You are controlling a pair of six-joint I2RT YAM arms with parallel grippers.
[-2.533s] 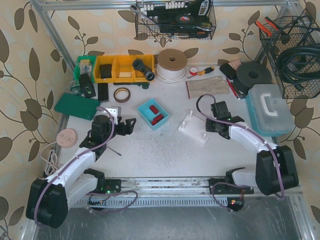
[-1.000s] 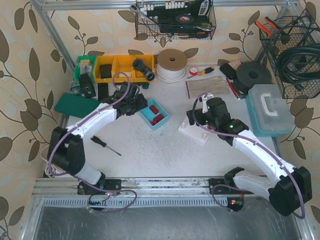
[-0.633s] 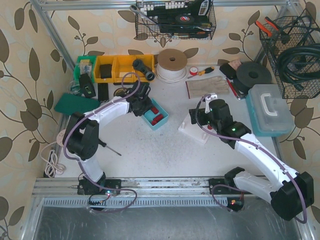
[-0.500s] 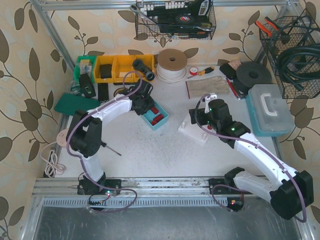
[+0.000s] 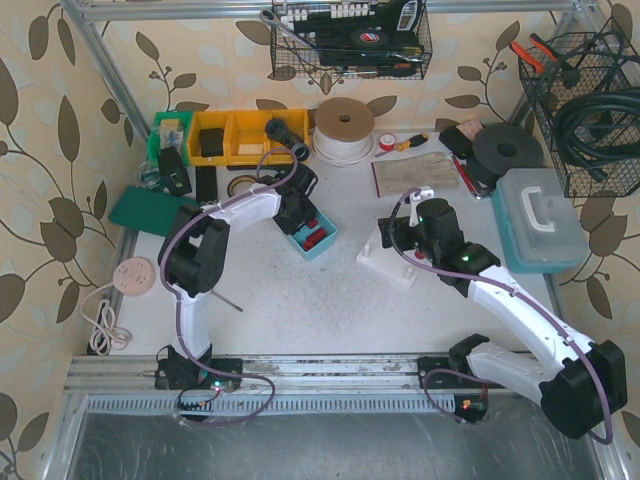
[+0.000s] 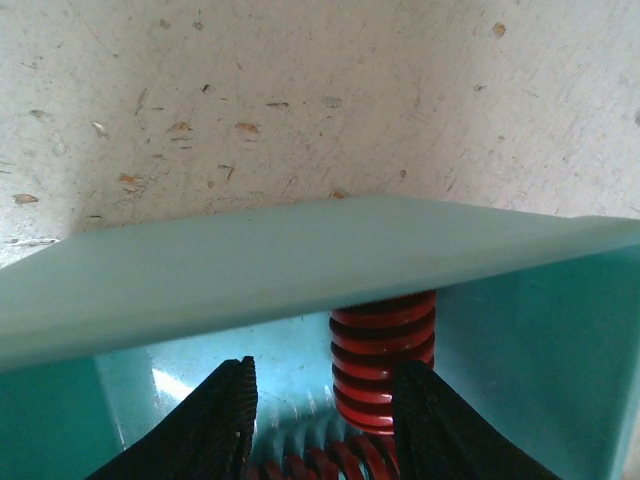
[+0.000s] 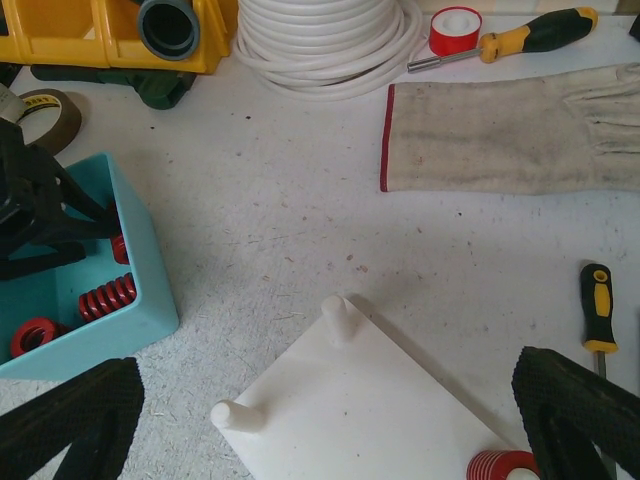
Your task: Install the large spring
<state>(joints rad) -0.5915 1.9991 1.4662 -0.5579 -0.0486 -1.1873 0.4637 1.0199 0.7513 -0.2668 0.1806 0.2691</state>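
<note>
Several red springs lie in the blue bin (image 5: 322, 243). My left gripper (image 5: 300, 212) reaches down inside it. In the left wrist view one upright red spring (image 6: 385, 350) stands between the black fingers (image 6: 215, 425) behind the bin's rim (image 6: 300, 260). It rests against the right finger and a gap shows on its left. Another spring lies across the bin floor below. The left gripper (image 6: 325, 375) is partly open. My right gripper (image 7: 325, 420) hangs wide open over the white peg board (image 7: 380, 410), holding nothing. Two bare pegs (image 7: 338, 318) stand up, and a red spring (image 7: 500, 466) sits at a board corner.
A white cord coil (image 7: 330, 30), a work glove (image 7: 510, 135) and a yellow-handled screwdriver (image 7: 597, 300) lie beyond the board. Yellow bins (image 5: 240, 135) line the back left. A clear box (image 5: 540, 215) stands at the right, and a small screwdriver (image 5: 215, 290) lies front left.
My left arm swung across and down into the blue bin and its jaws narrowed. The right arm rose over the peg board and has held still lately.
</note>
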